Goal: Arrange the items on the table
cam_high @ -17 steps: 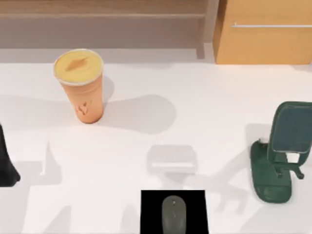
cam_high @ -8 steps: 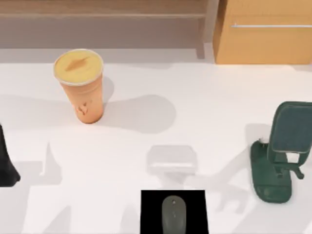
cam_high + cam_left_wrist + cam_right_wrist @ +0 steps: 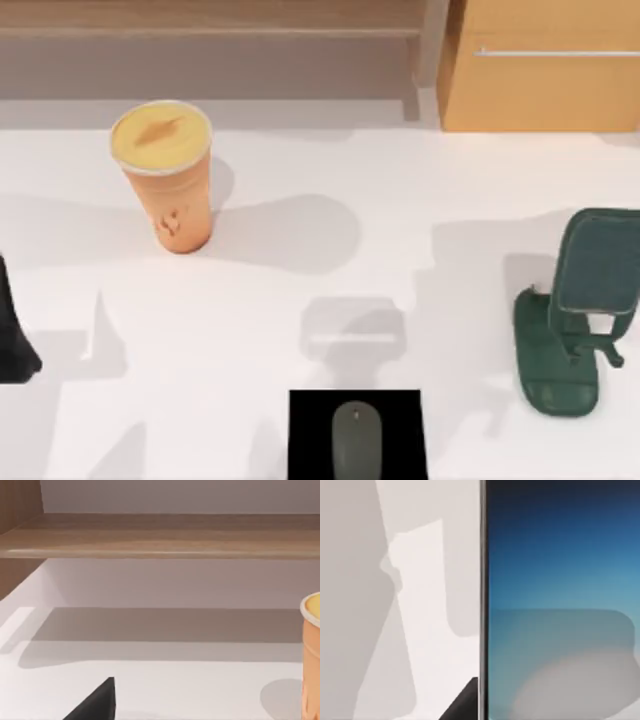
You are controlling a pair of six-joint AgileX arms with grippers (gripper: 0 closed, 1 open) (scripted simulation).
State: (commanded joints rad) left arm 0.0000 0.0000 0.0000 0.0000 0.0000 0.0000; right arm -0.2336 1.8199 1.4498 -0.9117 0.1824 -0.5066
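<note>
Pale-blue glowing slim smartphone [image 3: 560, 600] sits close under your right arm's wrist cam, long edge running straight up that view, over the white tabletop [image 3: 425, 630]; claw state – can't tell.

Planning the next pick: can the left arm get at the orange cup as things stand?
Probably yes: the orange cup stands upright on the table's left side with bare tabletop around it, and the left wrist view shows it close by.

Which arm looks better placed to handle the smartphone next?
Probably the right. Its wrist view looks straight at the smartphone from close up, screen glowing blue. The left wrist view faces the orange cup and the wooden shelf instead.
</note>
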